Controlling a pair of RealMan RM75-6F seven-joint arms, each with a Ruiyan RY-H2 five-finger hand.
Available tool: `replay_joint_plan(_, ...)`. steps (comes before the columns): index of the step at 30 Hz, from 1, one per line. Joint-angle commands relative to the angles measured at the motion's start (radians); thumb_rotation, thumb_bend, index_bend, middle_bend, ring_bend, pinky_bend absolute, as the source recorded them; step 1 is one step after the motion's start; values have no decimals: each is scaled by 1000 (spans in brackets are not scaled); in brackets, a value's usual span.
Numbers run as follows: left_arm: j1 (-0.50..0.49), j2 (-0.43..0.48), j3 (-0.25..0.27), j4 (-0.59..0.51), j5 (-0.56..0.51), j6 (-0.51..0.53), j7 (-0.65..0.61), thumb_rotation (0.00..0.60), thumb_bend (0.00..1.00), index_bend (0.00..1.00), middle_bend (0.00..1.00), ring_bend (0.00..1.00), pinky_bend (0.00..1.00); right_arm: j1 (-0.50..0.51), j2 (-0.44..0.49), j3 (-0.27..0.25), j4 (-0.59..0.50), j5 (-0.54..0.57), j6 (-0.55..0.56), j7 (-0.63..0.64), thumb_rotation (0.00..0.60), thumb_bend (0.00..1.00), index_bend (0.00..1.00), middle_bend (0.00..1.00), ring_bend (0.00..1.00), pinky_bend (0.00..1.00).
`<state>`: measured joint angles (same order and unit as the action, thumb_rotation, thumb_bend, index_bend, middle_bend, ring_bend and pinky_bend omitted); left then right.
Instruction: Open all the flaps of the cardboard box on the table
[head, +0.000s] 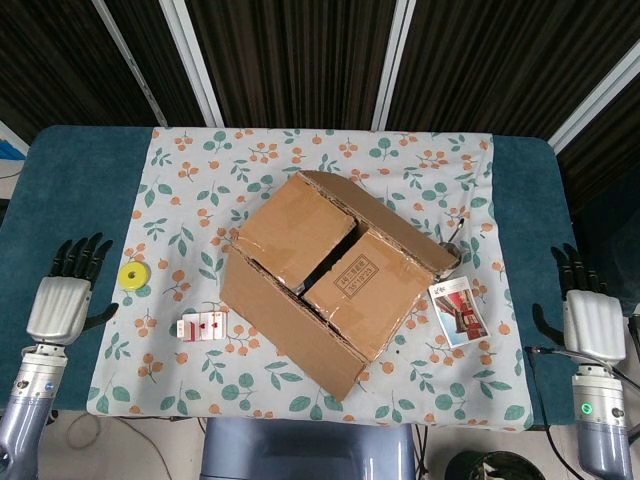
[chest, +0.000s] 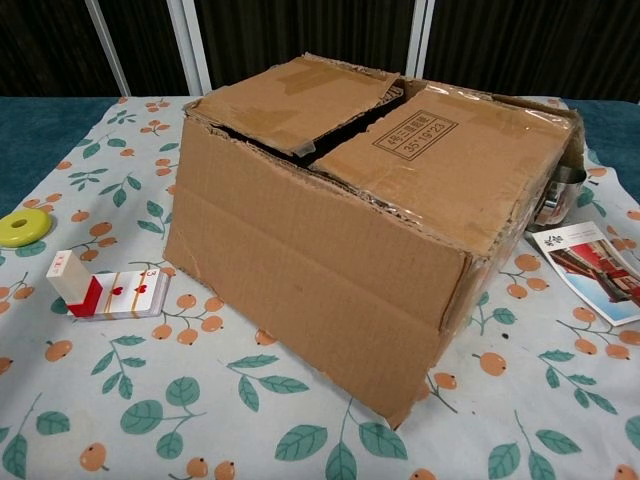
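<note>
The cardboard box (head: 335, 280) sits mid-frame with its flaps down. The left hand (head: 62, 300) and right hand (head: 590, 315) wait at the frame's edges, fingers spread, holding nothing, leaving room to reach.

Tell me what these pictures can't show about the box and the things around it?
- Inside of the brown cardboard box: both views, closed flaps hide it.
- Shiny metal object: chest view, box corner covers most of it.
- Printed label on the flap: characters above the size figures too blurry to read.
- Picture card: chest view, cut by edge.
</note>
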<state>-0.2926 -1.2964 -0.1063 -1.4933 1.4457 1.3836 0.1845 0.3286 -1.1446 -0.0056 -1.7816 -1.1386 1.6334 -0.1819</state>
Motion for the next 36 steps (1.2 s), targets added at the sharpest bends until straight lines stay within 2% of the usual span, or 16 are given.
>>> replay_joint_plan(1, -19, 16, -5, -28, 8, -19, 18, 600, 172, 0, 0, 0, 0, -45, -34, 2, 87, -20, 10, 61, 600, 421, 70, 62, 105, 252)
replay_joint_plan(7, -87, 83, -17, -111, 20, -118, 72, 600, 237, 0, 0, 0, 0, -68, -61, 32, 148, -41, 3, 129, 600, 421, 70, 63, 105, 252)
replay_joint_plan(11, -166, 144, -47, -185, 18, -221, 111, 600, 333, 0, 0, 0, 16, -80, -74, 46, 168, -54, -11, 161, 600, 422, 71, 62, 105, 252)
replay_joint_plan(18, -372, 233, -126, -292, -9, -483, 165, 600, 503, 0, 6, 0, 54, -92, -80, 68, 169, -59, -48, 191, 600, 422, 70, 62, 105, 252)
replay_joint_plan(27, -644, 203, -192, -228, 50, -747, 181, 600, 619, 37, 85, 18, 129, -111, -77, 102, 174, -46, -77, 222, 600, 422, 70, 63, 105, 253)
replay_joint_plan(31, -758, 171, -198, -174, 96, -851, 139, 600, 662, 69, 124, 55, 162, -117, -77, 113, 175, -45, -89, 227, 600, 423, 70, 62, 105, 252)
replay_joint_plan(36, -861, 129, -184, -122, 162, -928, 107, 600, 693, 122, 178, 102, 197, -123, -79, 122, 175, -45, -101, 226, 600, 422, 70, 63, 105, 252)
